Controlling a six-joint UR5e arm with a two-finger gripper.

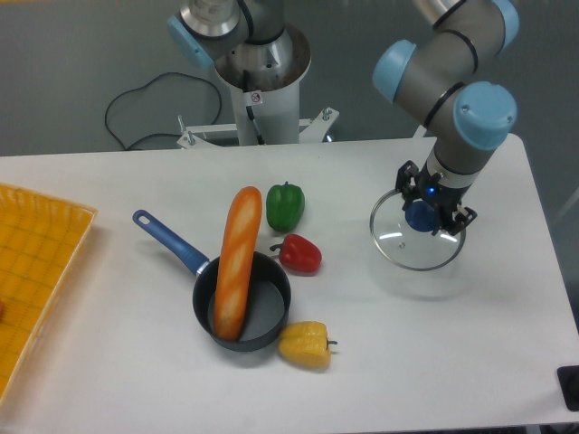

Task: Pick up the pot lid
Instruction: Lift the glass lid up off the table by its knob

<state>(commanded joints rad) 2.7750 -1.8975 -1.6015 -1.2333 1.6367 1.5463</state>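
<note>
White tabletop (136, 353), claw (437, 201) tight on the blue knob (421, 216) of the pot lid (416, 252).

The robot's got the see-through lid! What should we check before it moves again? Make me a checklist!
- Gripper has the lid by its blue knob: ok
- Lid looks raised off the table: ok
- Grip tight enough not to slip: cannot tell
- Lid apart from the red pepper: ok
- Pan ready, if the lid should go on it: not ok, the bread sticks out over the rim
</note>
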